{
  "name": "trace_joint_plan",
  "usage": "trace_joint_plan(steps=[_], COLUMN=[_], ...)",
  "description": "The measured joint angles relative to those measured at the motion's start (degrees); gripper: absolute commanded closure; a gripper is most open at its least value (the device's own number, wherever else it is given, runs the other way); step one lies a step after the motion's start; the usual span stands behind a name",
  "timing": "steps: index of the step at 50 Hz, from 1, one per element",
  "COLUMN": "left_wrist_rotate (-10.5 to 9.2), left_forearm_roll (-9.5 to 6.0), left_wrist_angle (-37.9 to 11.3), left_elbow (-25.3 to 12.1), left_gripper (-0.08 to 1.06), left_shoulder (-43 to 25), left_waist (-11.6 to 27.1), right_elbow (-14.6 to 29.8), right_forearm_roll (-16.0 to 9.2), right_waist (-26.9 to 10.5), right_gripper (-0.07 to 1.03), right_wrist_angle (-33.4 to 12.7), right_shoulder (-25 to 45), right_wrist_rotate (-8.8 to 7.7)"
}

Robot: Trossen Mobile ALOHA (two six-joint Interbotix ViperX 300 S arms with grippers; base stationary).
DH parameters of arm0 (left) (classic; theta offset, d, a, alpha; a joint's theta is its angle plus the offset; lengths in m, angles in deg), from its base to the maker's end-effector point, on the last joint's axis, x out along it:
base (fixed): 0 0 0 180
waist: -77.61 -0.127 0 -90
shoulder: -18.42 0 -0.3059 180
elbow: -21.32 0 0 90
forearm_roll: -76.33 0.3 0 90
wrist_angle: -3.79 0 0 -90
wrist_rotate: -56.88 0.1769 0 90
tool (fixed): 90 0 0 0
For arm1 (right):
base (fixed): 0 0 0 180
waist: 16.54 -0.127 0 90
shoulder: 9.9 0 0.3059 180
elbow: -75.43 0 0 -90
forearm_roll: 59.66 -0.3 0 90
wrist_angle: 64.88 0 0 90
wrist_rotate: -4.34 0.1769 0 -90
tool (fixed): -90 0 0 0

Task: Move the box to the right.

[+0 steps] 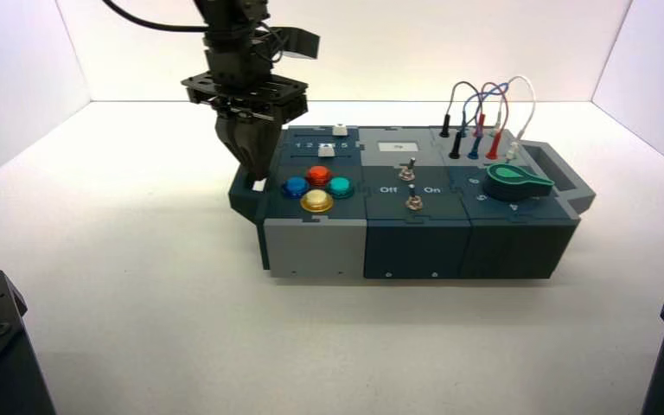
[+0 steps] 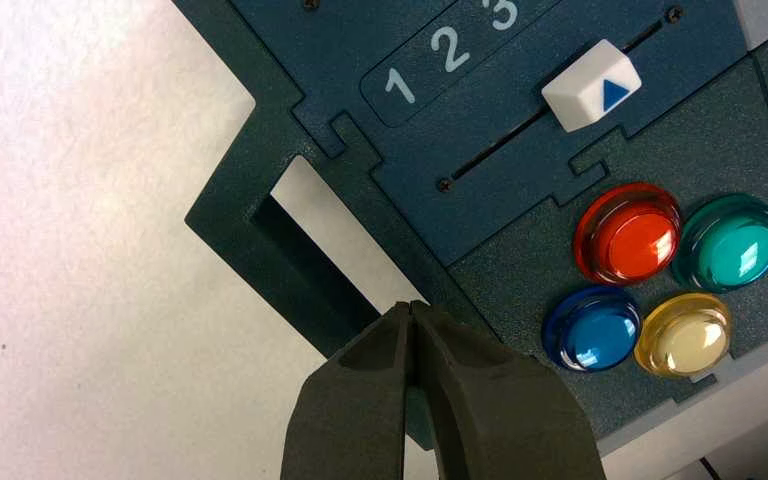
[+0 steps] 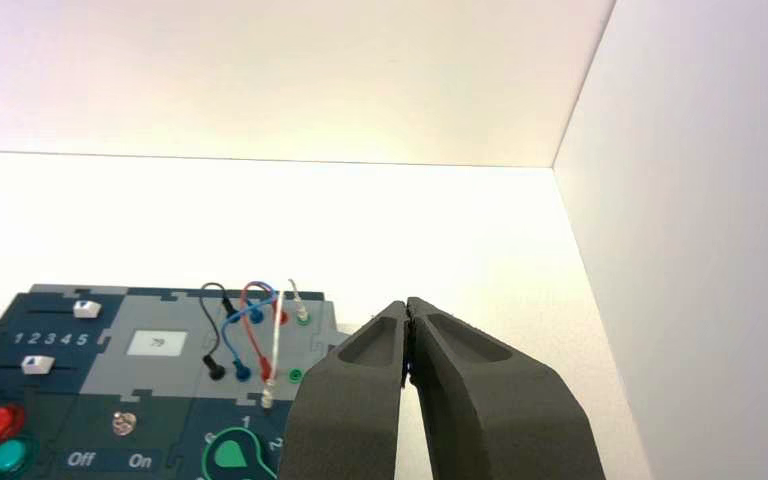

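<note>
the left gripper's fingertips [image 2: 410, 306] are pressed together, holding nothing, right at the opening of the left side handle [image 2: 305, 262], beside the blue push button [image 2: 600, 328]; whether they reach down inside, i cannot tell. and out from there sits the wide dark blue-grey control box [image 1: 418, 251], mid-table, its right side handle [image 1: 568, 177] facing plenty of white tabletop [image 1: 640, 251]. the step in hand looks like seating the closed tips in that handle slot, and here is how to do it well: lower them clear of the blue button, settle against the slot's inner wall, then push level and slow toward the robot's right. keep the push near the middle of the side, or the box could swing round; ride too high and the tips could skip onto the panel. over on the right, the right gripper [image 3: 407, 305] waits, fingers together, beyond the looped plug wires [image 3: 245, 330].
</note>
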Motion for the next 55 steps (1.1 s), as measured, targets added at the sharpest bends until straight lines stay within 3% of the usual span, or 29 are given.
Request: trace_joint_plan(steps=[14,35,55], left_wrist_rotate=[0.0,-0.09,0.0], left_forearm_roll=[0.0,-0.35,-0.44], left_wrist_angle=[0.0,0.0,-0.35], left_elbow=[-1.05,-2.2,-2.9], left_gripper=[1.01,1.01,1.01], left_shoulder=[-0.62,-0.97,-1.32], left_waist=[1.14,5.89,7.38], right_elbow=[0.0,0.0,0.0], right_forearm_roll=[-0.09,-0.18,-0.26], right_waist=[0.0,0.0,0.0], right_gripper=[0.98,0.98,0.98], right_wrist_angle=[0.0,0.09,0.0], right_shoulder=[0.0,0.0,0.0], right_wrist_rotate=[0.18,0.62,0.7])
